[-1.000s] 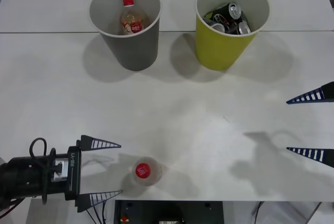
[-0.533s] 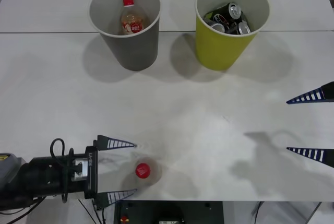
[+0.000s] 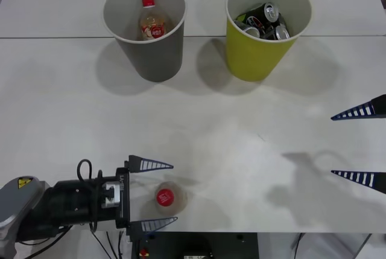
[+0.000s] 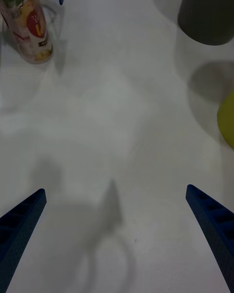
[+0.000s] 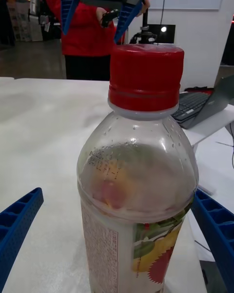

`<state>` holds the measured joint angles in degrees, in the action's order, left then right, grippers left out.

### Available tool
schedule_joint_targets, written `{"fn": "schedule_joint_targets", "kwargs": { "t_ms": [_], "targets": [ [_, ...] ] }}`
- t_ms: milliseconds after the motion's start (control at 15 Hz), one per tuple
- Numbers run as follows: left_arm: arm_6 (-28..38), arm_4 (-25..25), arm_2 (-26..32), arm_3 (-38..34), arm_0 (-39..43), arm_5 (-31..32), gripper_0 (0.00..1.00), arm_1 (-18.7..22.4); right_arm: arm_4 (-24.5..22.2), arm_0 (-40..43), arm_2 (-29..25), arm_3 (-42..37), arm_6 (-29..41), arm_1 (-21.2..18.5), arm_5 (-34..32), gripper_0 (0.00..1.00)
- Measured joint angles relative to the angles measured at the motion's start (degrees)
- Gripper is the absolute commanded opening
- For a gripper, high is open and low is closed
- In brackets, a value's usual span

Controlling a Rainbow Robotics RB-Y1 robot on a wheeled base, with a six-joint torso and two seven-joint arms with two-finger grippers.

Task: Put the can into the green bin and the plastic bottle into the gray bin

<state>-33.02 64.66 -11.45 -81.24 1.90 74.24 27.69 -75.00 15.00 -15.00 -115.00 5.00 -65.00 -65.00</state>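
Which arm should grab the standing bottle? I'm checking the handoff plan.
Left. The left gripper is open with a finger on either side of the plastic bottle; the right gripper hangs open far off at the table's other side.

I count two bins: one gray bin (image 3: 145, 23) and one green bin (image 3: 265, 26). Two red-capped bottles: one plastic bottle (image 3: 167, 197) standing on the tabletop (image 3: 241, 144), one stubbier bottle (image 3: 152, 22) inside gray. Cans (image 3: 265, 20) in the green: at least four, piled; I cannot count exactly.
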Motion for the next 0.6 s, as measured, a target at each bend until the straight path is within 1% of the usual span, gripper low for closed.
{"fn": "schedule_joint_targets", "kwargs": {
  "t_ms": [267, 600],
  "targets": [
    [0.1, 0.5, -1.2, 1.8, -1.4, -0.4, 1.0, -2.0, 0.0, 0.0, 0.0, 0.0, 0.0, 0.0, 0.0, 1.0],
    [0.3, 3.7, -1.3, 2.1, -2.3, -0.4, 1.0, -4.3, 0.0, 0.0, 0.0, 0.0, 0.0, 0.0, 0.0, 1.0]
  ]
}}
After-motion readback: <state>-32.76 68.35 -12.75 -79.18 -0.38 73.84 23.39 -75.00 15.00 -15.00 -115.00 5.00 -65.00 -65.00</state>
